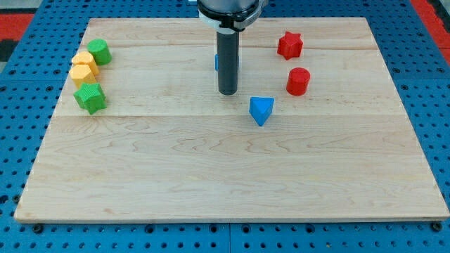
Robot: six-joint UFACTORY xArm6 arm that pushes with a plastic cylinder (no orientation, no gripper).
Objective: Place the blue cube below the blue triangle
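Pale wooden board [211,176] carries everything. My tip [227,93], bare and touching nothing, stands just in front of the mostly hidden blue cube [217,62], which sits above-left of the blue triangular block [261,109], so a detour looks necessary.

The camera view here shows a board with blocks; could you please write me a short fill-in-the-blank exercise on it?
1. The blue cube is mostly hidden behind the dark ____.
2. The blue triangle lies toward the view's ____ of my tip.
3. The red cylinder sits below the red ____.

Missing words: rod; right; star
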